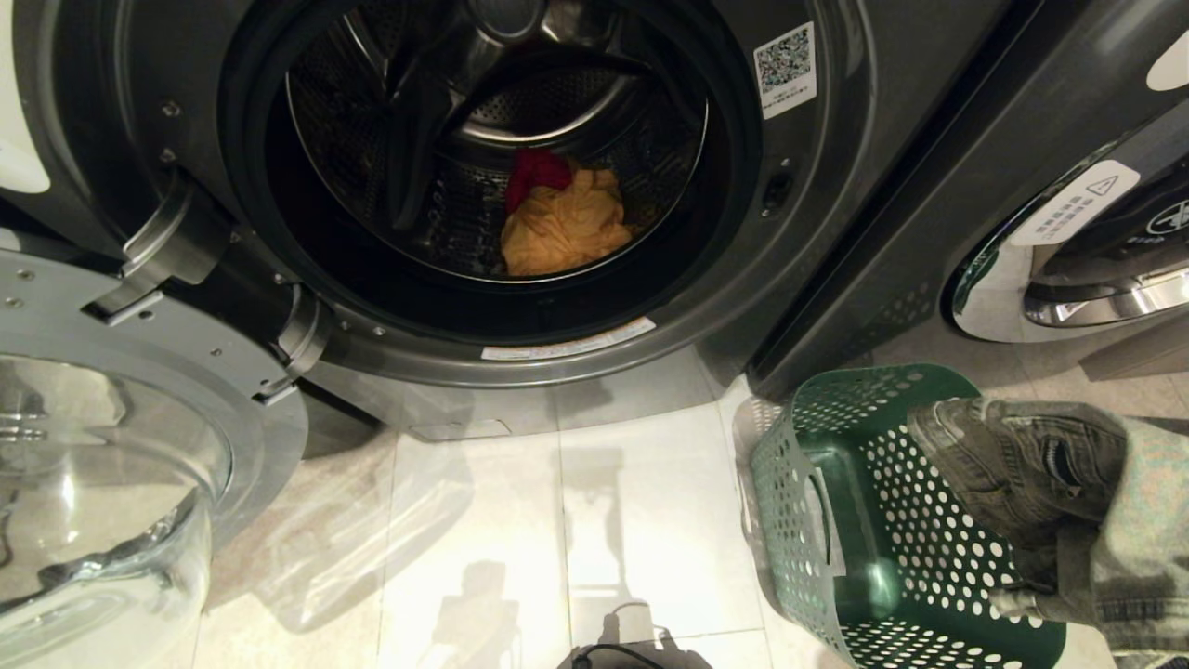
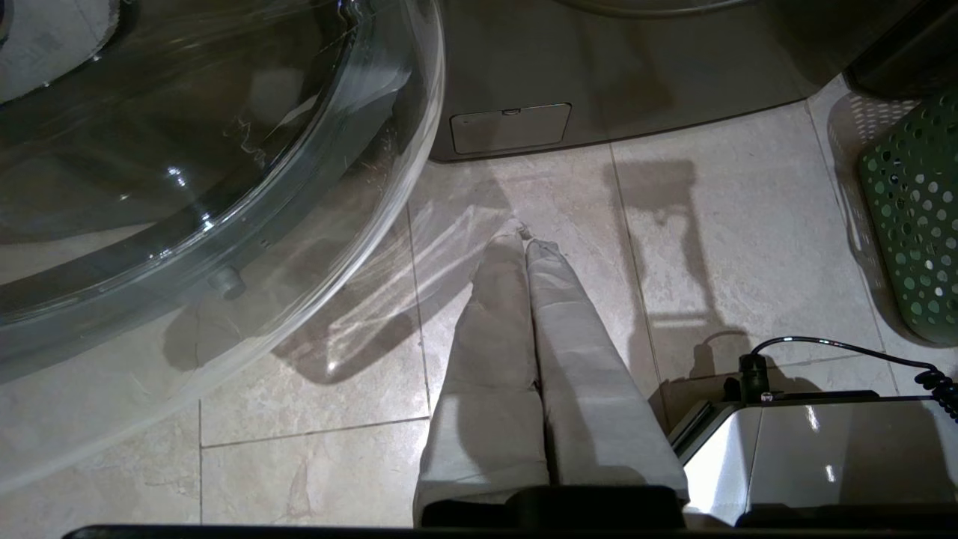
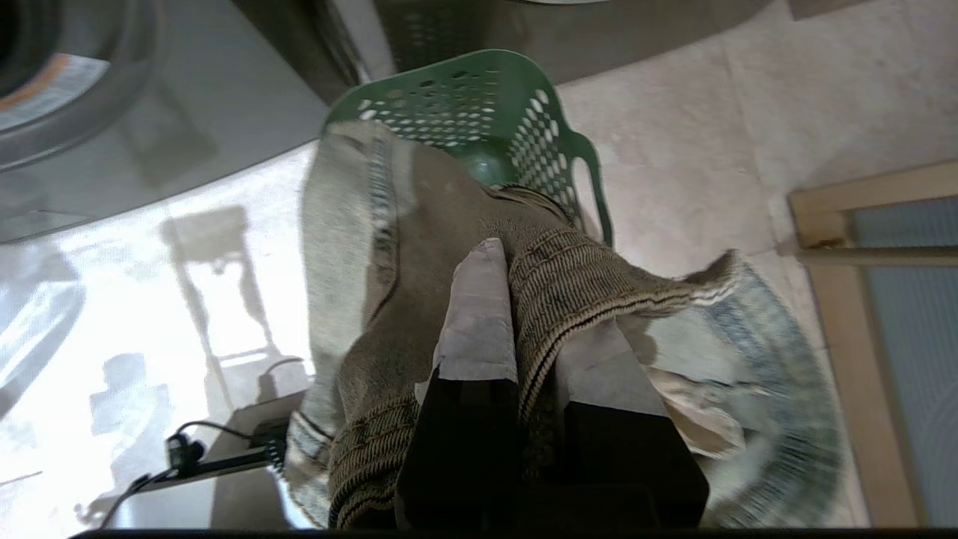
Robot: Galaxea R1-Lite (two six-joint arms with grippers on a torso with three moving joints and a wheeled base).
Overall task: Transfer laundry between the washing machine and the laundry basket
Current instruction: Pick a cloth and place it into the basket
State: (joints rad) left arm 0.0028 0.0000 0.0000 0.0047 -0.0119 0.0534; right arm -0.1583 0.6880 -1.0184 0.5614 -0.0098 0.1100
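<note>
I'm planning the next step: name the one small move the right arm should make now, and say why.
Probably open and let go of the grey garment by the laundry basket. The right end effector is shut on it above the laundry basket, and the yellow-orange garment lies inside the washing machine's open drum.

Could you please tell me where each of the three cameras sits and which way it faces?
Head view: high on the robot, looking down into the dark grey washing machine, door open; the yellow-orange garment lies inside.
Left wrist view: behind the shut left claw, facing the floor tiles.
Right wrist view: behind the right claw, shut on the grey denim garment.
All three share the green perforated plastic basket.
</note>
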